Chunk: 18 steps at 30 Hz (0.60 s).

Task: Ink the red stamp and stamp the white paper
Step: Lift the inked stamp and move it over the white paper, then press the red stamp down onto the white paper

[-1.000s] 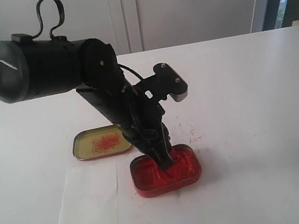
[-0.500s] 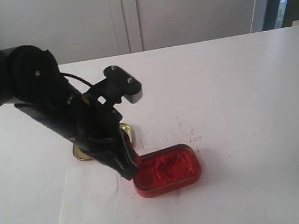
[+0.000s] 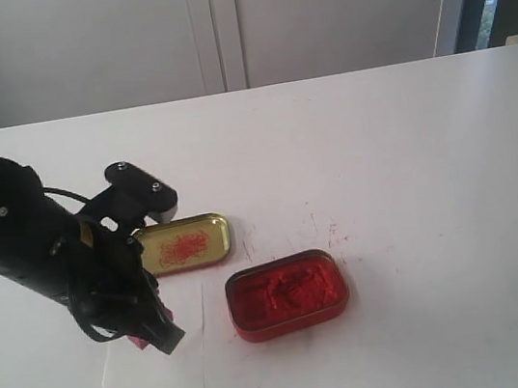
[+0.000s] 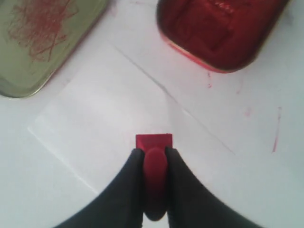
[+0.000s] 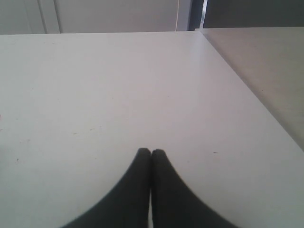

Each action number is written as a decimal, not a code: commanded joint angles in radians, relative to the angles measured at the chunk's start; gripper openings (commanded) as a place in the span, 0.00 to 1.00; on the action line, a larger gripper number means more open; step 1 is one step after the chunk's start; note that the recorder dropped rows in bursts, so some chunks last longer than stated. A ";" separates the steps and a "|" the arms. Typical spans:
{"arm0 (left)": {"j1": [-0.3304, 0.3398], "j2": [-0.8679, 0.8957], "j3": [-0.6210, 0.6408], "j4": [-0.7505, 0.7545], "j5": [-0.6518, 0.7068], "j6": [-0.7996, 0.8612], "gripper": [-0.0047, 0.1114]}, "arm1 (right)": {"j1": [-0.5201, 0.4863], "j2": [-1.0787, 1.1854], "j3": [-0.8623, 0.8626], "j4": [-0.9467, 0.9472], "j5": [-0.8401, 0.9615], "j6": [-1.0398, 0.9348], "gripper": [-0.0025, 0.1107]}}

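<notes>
My left gripper (image 4: 154,153) is shut on the knob of the red stamp (image 4: 154,141), whose block base points down at the white paper (image 4: 118,114). In the exterior view the left gripper (image 3: 159,334) sits low over the upper part of the white paper (image 3: 158,365), and only a sliver of the red stamp (image 3: 139,343) shows under the black fingers. I cannot tell whether the base touches the sheet. My right gripper (image 5: 151,152) is shut on nothing over bare white table, out of the exterior view.
The tin of red ink paste (image 3: 288,294) lies right of the paper, with the gold lid (image 3: 181,244) smeared red behind it. Red scribbles mark the tabletop (image 3: 328,232) near the tin. The table's right edge (image 5: 247,90) runs beside the right gripper.
My left arm has lifted the stamp out of the ink tin and swung left, coming down over the white paper. The gold lid and tin are uncovered again.
</notes>
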 commanded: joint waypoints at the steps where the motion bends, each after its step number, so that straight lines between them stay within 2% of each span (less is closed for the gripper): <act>1: 0.069 -0.013 0.037 0.000 -0.017 -0.055 0.04 | 0.004 -0.004 0.005 -0.002 -0.015 -0.008 0.02; 8: 0.138 -0.013 0.072 -0.021 -0.090 -0.113 0.04 | 0.004 -0.004 0.005 -0.002 -0.015 -0.008 0.02; 18: 0.138 -0.013 0.076 -0.052 -0.114 -0.113 0.04 | 0.004 -0.004 0.005 -0.002 -0.015 -0.008 0.02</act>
